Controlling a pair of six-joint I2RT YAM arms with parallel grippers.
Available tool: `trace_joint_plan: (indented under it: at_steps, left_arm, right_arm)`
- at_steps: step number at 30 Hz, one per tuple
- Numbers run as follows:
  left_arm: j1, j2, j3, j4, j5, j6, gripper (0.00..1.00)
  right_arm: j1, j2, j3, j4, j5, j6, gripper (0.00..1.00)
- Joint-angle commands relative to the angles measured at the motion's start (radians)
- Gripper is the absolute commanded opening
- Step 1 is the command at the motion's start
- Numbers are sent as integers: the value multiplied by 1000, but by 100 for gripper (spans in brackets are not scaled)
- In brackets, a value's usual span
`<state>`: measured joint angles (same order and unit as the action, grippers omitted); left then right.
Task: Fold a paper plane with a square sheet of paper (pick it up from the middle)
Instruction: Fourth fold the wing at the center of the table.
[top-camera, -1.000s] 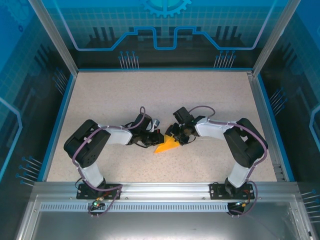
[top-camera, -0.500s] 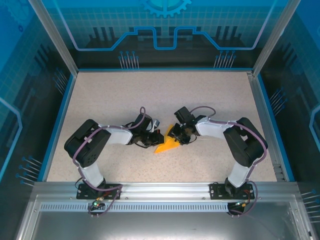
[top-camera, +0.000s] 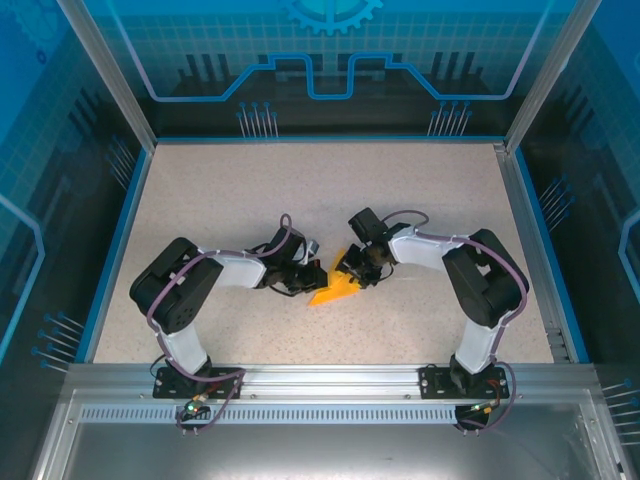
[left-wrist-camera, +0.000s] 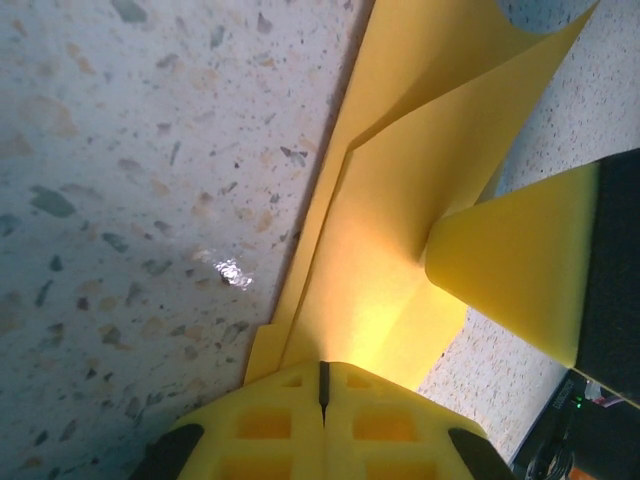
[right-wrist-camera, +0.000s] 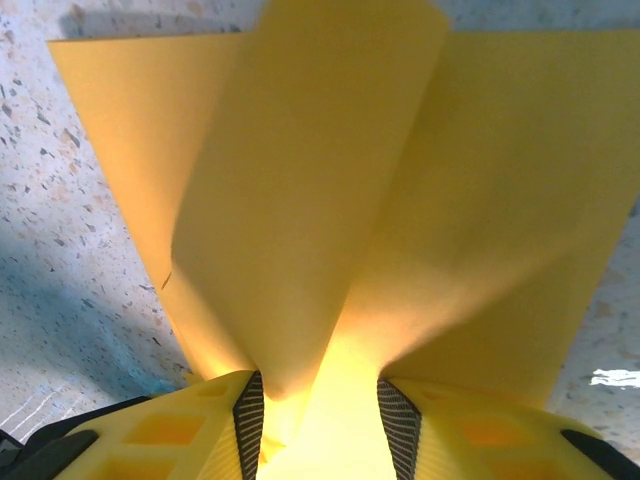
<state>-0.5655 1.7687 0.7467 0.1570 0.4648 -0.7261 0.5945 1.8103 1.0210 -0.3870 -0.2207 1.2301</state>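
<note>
Firmly, left gripper (left-wrist-camera: 322, 372) pinches the thin, creased orange-yellow sheet (top-camera: 336, 290); right gripper is part open around it.

Tabletop (top-camera: 250, 190): pale, speckled, stone-look surface.
Rim (top-camera: 118, 240): blue edging at 9, 12 and 3 o'clock.
Back wall (top-camera: 330, 60): blue panel with line pattern and gear, 12 o'clock.
Posts (top-camera: 105, 70): grey metal, 11 and 1 o'clock.
Rail (top-camera: 330, 378): grey metal, 6 o'clock.

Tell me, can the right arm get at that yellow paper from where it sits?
Probably yes: nothing blocks it. The yellow paper stands right between the fingers of the right claw, though a firm grip isn't certain.
</note>
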Motion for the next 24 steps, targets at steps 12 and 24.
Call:
trace_joint_plan:
  at_steps: [12, 24]
  left_arm:
    - [16, -128, 34, -47, 46, 27, 11]
    - [-20, -78, 73, -122, 70, 60, 16]
  right_arm:
    - [-1, 107, -34, -100, 16, -2, 40]
    - [-1, 119, -28, -100, 13, 8, 43]
